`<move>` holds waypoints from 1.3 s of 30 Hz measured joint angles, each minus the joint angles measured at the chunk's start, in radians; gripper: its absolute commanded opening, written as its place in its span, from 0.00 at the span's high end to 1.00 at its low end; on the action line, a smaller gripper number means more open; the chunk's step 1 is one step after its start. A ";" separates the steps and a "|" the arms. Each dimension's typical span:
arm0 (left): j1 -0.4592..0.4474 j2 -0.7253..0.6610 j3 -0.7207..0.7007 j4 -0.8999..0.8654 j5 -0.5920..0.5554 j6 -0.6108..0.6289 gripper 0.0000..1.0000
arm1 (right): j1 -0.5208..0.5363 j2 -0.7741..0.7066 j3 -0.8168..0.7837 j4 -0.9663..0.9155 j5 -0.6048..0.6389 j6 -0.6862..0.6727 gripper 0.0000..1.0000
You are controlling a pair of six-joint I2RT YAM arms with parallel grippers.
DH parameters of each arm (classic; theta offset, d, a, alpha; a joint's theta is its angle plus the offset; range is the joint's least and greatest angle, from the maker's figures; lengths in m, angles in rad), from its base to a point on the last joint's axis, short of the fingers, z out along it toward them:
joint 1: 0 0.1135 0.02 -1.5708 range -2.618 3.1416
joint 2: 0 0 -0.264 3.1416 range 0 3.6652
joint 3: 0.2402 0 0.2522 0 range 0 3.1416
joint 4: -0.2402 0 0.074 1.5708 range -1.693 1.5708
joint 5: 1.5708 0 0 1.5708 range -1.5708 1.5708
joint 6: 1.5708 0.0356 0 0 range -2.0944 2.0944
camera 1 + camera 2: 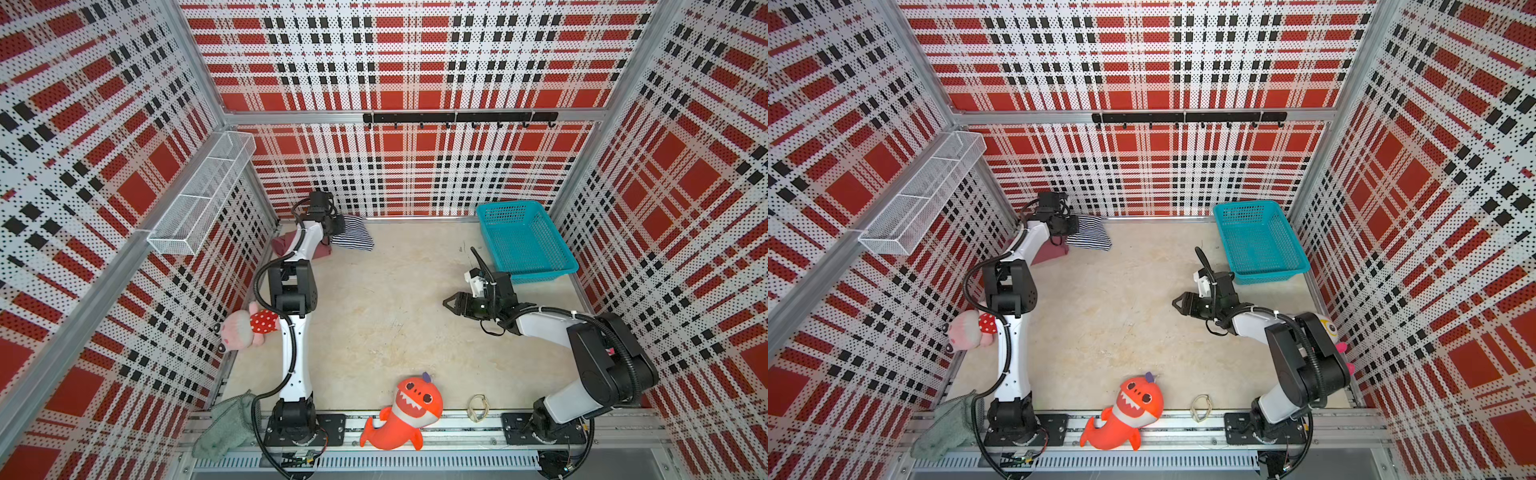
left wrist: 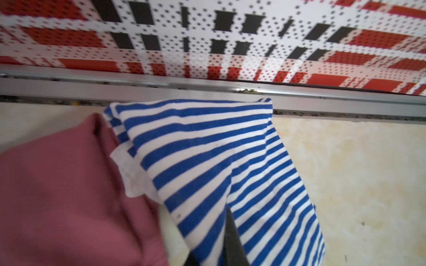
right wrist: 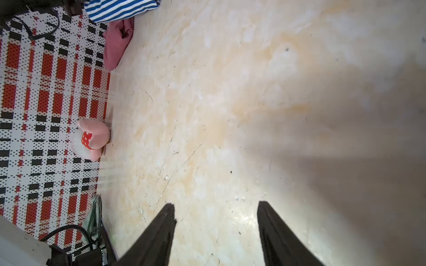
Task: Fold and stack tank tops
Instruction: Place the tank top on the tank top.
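Observation:
At the far left corner lie the two tank tops. The striped tank top [image 1: 353,237] [image 1: 1090,232] [image 2: 207,161] hangs lifted from my left gripper [image 1: 330,237], which is shut on its edge. One dark finger [image 2: 234,239] shows under the draped cloth. The maroon-pink tank top [image 1: 284,245] [image 1: 1052,251] [image 2: 57,195] lies folded on the table beside it, partly hidden by the left arm. My right gripper [image 1: 451,301] [image 1: 1179,301] [image 3: 215,207] hovers over bare table at mid-right, open with nothing between its fingers.
A teal basket [image 1: 525,245] stands at the far right. An orange shark plush [image 1: 405,411] and a small loop [image 1: 478,407] lie at the front edge. A pink plush [image 1: 249,328] and grey-green cloth [image 1: 224,428] sit at the left. A wire shelf [image 1: 203,191] hangs on the left wall.

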 measured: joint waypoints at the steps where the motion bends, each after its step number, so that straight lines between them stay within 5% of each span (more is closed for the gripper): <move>1: 0.006 0.000 0.001 -0.005 -0.004 0.008 1.00 | 0.000 0.000 0.000 0.000 -0.001 0.000 0.40; 17: -0.008 -0.039 0.002 -0.037 -0.031 0.097 1.00 | 0.000 0.000 -0.023 0.022 -0.010 0.004 0.40; 39: 0.167 -0.140 -0.050 -0.039 -0.089 0.122 1.00 | 0.000 0.000 -0.029 0.019 -0.010 -0.002 0.40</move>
